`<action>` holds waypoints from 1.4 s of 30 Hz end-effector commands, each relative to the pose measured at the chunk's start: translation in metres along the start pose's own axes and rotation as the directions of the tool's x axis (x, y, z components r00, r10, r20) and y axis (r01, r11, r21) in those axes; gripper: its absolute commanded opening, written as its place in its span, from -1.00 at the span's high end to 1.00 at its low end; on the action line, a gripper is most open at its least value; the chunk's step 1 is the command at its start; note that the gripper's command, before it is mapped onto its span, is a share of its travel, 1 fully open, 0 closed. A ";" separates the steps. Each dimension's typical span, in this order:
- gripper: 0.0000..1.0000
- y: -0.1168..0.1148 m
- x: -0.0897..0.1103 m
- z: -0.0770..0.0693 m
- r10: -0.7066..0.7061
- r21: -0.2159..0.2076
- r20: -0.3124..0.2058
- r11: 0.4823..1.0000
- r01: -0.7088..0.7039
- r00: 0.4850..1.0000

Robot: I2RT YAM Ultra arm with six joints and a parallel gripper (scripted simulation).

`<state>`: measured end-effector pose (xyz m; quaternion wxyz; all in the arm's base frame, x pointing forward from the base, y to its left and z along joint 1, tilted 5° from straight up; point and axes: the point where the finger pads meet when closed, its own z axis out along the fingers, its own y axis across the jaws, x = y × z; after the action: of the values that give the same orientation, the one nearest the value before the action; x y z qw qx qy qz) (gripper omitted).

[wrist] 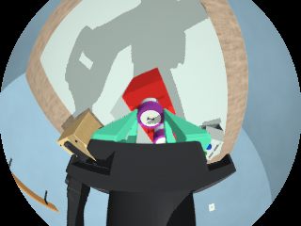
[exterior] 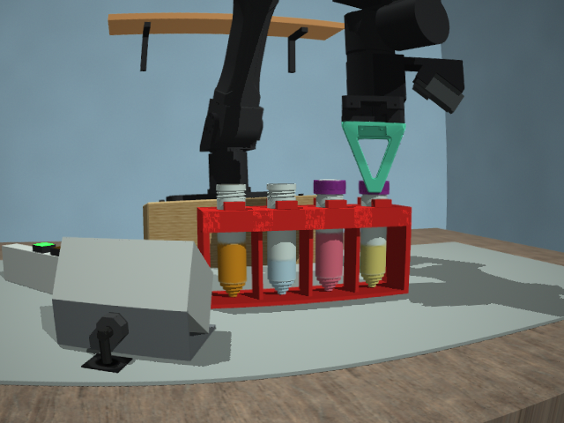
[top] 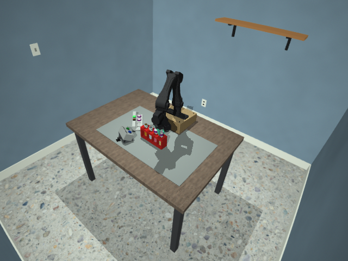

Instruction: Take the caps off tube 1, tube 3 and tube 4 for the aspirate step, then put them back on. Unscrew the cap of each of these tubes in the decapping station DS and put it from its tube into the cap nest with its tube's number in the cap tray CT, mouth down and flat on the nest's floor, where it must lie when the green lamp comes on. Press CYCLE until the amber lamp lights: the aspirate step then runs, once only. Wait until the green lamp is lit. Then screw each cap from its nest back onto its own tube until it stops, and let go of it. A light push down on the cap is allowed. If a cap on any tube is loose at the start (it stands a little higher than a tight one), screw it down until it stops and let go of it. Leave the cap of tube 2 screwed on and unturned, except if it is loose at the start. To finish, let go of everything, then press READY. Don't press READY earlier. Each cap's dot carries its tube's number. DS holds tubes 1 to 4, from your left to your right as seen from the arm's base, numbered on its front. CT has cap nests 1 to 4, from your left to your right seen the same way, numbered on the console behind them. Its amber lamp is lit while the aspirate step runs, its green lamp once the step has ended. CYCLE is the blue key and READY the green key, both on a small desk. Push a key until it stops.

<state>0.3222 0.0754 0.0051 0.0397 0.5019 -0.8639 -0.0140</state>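
The red station DS [exterior: 305, 218] [top: 153, 140] [wrist: 147, 88] holds four tubes. In the exterior view the orange tube [exterior: 231, 189] and the pale blue tube [exterior: 281, 189] at the left stand with bare threads and no caps. The pink tube carries a purple cap [exterior: 329, 185]. My gripper [exterior: 373, 187] [wrist: 150, 112] [top: 160, 130] points straight down over the yellow tube at the right end, tube 1, shut on its purple cap [exterior: 385, 187] [wrist: 150, 112], which sits on the tube's mouth. Two purple caps [top: 138, 117] lie in the cap tray. The green lamp [exterior: 43, 246] [top: 134, 115] is lit.
The grey key desk [exterior: 122, 273] [top: 126, 134] stands left of DS in the exterior view, with a small black lever mount [exterior: 107, 338] at its foot. The arm's wooden base block [top: 182, 120] [exterior: 168, 218] is behind DS. A wall shelf [top: 261, 28] hangs high.
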 end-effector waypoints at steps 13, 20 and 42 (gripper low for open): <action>1.00 -0.002 -0.001 -0.003 0.031 0.009 0.008 0.999 -0.031 0.999; 1.00 -0.002 -0.001 -0.003 0.372 0.006 0.011 0.928 -0.372 0.928; 1.00 -0.002 -0.001 -0.002 0.971 -0.005 0.011 0.237 -0.971 0.237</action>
<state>0.3221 0.0753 0.0042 0.0411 -0.0527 -0.9977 0.0101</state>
